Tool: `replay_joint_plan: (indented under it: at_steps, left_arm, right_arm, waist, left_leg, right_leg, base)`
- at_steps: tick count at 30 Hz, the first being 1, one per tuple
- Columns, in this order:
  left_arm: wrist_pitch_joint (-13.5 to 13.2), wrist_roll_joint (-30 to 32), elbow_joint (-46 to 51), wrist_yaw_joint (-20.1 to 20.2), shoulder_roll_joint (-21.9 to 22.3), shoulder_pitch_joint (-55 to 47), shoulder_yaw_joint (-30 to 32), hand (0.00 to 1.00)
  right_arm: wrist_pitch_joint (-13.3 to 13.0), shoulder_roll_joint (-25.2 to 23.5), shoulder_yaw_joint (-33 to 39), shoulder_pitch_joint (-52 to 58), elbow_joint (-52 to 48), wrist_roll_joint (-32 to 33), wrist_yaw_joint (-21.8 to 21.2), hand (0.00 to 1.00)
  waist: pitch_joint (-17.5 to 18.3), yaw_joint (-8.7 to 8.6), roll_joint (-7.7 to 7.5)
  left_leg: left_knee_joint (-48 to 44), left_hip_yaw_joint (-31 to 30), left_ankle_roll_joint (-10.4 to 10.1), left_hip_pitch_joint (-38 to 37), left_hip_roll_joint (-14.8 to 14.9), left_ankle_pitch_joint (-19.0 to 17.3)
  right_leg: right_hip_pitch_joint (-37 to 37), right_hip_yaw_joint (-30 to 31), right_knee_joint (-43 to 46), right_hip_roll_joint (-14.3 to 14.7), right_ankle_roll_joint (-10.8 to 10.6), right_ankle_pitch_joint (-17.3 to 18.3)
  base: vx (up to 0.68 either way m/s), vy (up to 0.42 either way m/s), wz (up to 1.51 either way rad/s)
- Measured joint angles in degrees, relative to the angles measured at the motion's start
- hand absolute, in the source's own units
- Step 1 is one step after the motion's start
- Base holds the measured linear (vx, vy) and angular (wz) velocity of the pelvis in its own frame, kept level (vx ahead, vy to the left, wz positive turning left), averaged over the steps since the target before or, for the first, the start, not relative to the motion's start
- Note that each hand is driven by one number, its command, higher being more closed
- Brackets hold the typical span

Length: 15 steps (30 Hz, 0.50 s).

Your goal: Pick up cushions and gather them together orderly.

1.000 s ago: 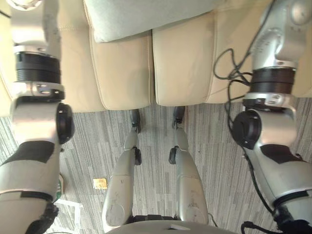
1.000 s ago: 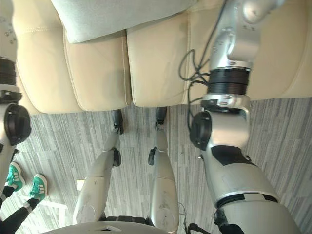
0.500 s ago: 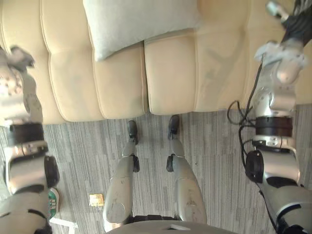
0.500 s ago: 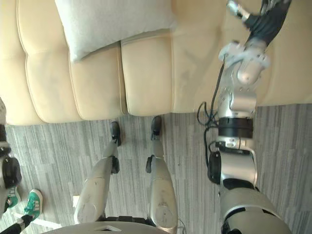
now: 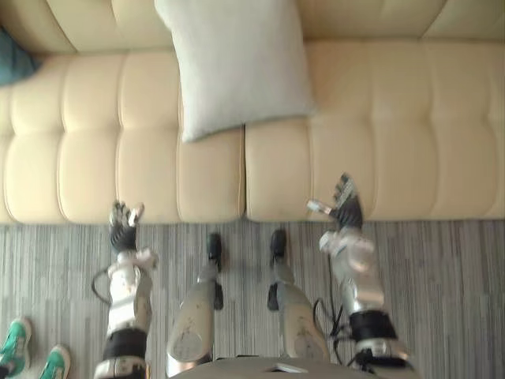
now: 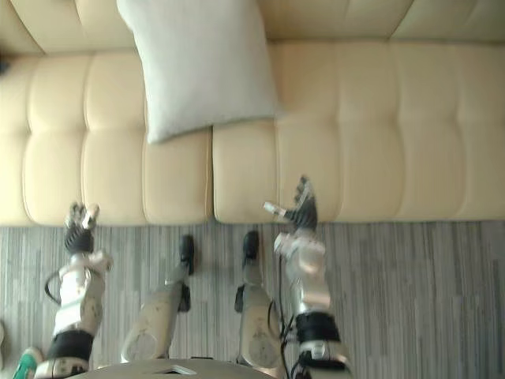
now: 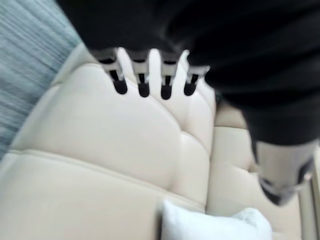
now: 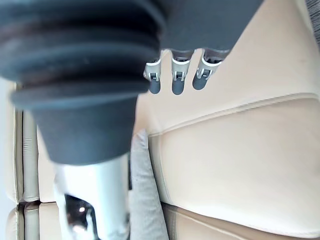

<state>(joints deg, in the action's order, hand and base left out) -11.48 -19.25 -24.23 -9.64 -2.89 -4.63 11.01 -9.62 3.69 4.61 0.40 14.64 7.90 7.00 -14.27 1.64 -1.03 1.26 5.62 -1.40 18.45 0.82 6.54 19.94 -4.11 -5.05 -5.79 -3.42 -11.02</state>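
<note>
Both arms are down from where they hung high at the sides of the head views a second ago, and the head camera has swung too, so far more of the sofa [image 5: 410, 126] now shows. The left hand [image 5: 122, 229] and the right hand [image 5: 343, 212] hover by the seat's front edge, wide apart. Each is open and holds nothing, with the left fingers [image 7: 143, 86] and the right fingers [image 8: 177, 82] straight in their wrist views. The grey cushion [image 5: 237, 67] lies ahead of both hands and between them, well apart from each, leaning up the backrest across the seam of the two seat pads. It sits on that seam as it did before, so it seems unmoved. A teal cushion [image 5: 12, 63] peeks in far off beyond the left hand, at the sofa's end. The step in hand looks like drawing both empty hands back from the sofa. To lift the grey cushion later, both hands should go forward and inward together and meet its two side edges with flat palms. The fingers should close only once the fabric is between them, so the soft body lifts level and does not fold or slide. A person's green shoes [image 5: 31, 359] stand behind the left hand, so that arm should keep clear of them as it draws back.
</note>
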Motion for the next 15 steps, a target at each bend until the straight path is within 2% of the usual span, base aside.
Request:
replay_joint_plan:
  at_steps: [2,6,15]
  left_arm:
    - [0.53,1.55,-3.30,0.75,0.70,-1.73,-0.11,0.00]
    - [2.27,3.92,-12.88,2.55,1.33,-2.66,-0.32,0.00]
    - [4.10,7.48,-24.25,2.72,1.15,-3.13,-0.28,0.00]
  right_arm:
    - [0.11,-0.77,0.08,2.21,1.74,-1.56,-0.64,0.00]
    - [1.57,-0.97,0.12,4.82,11.50,-3.87,-0.77,0.00]
    - [3.79,-1.11,3.23,6.27,27.57,-6.08,-1.76,0.00]
  waist:
    - [1.41,-0.34,-0.15]
    - [4.82,-1.30,-0.83]
    - [7.59,-2.37,-1.26]
  left_leg:
    - [0.06,0.02,-0.16,-1.94,0.06,-0.40]
    - [1.74,0.22,-0.31,-6.08,0.16,-0.55]
    - [3.08,0.46,-0.45,-12.05,-0.12,-1.23]
  right_leg:
    - [-1.95,-0.52,0.16,0.11,-0.04,0.40]
    - [-5.15,-1.20,-0.01,0.18,-0.26,0.96]
    - [-10.26,-1.14,-0.02,0.16,-0.72,2.13]
  base:
    - [0.04,-0.043,-0.05]
    - [0.02,-0.034,-0.04]
    - [0.03,-0.003,-0.02]
